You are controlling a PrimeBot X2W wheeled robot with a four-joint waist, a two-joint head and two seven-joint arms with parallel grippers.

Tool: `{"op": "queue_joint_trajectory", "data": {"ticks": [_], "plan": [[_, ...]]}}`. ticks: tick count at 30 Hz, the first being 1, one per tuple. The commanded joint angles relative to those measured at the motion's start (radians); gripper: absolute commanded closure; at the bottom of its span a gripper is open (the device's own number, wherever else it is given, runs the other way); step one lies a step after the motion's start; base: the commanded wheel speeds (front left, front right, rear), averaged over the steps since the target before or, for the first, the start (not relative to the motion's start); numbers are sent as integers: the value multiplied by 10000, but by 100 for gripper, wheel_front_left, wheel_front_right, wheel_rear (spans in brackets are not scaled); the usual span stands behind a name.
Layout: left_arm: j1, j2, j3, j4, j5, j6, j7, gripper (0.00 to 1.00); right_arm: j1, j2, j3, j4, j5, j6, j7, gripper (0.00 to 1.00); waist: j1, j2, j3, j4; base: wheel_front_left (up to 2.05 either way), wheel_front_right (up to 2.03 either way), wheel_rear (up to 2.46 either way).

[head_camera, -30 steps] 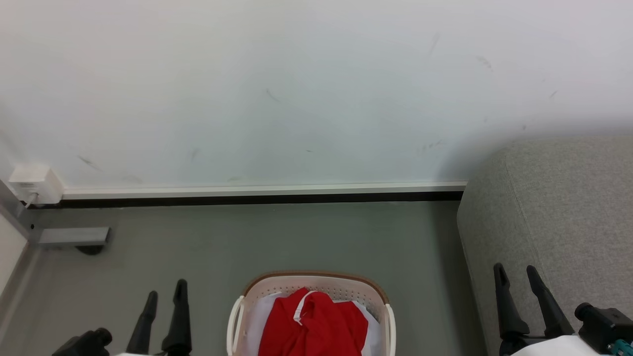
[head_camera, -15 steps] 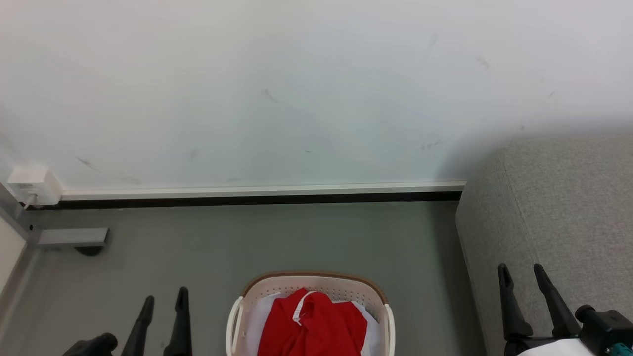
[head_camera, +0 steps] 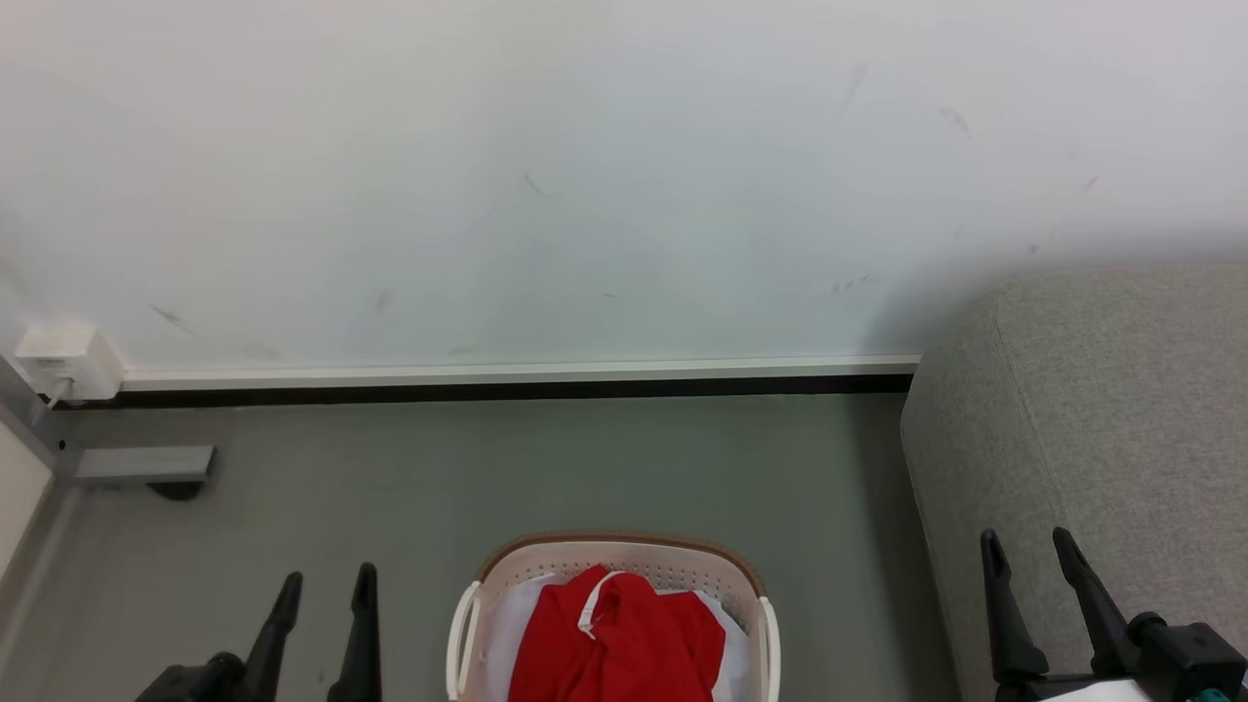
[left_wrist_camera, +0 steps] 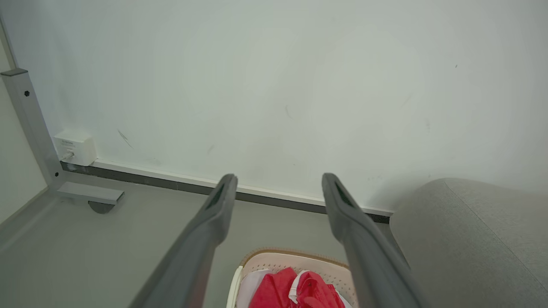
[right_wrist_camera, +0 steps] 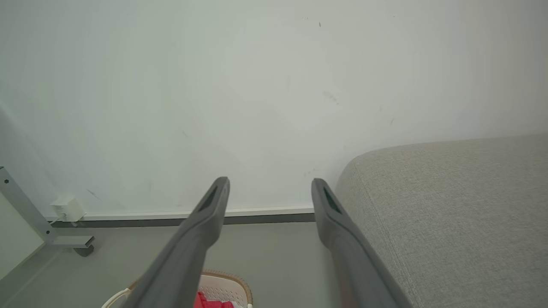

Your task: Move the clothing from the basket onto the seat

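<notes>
The red clothing (head_camera: 614,639) lies heaped in the cream laundry basket (head_camera: 624,539) on the near floor, left of the grey sofa (head_camera: 1102,409), so the left fingers (head_camera: 362,624) and right fingers (head_camera: 1001,600) flank it, spread wide and empty, seemingly poised to reach in.

You're in a bare, home-like room: sofa (head_camera: 1092,409) just beyond your right pincer (head_camera: 1026,533), basket (head_camera: 624,539) between it and your left pincer (head_camera: 329,572), scuffed white wall (head_camera: 585,175) and skirting (head_camera: 487,375) ahead.
</notes>
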Motion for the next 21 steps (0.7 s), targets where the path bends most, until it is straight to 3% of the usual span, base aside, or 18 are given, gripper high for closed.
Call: {"op": "queue_joint_trajectory", "data": {"ticks": [1, 21], "plan": [[49, 84, 63, -77, 323, -21, -96, 0, -9, -109, 18, 2, -250, -16, -92, 0, 0, 0, 4, 1, 0, 0, 0], [150, 7, 317, -53, 1661, -170, -482, 0, 134, -122, -118, 281, -1061, -19, -476, 0, 0, 0, -68, -69, 0, 0, 0]]}}
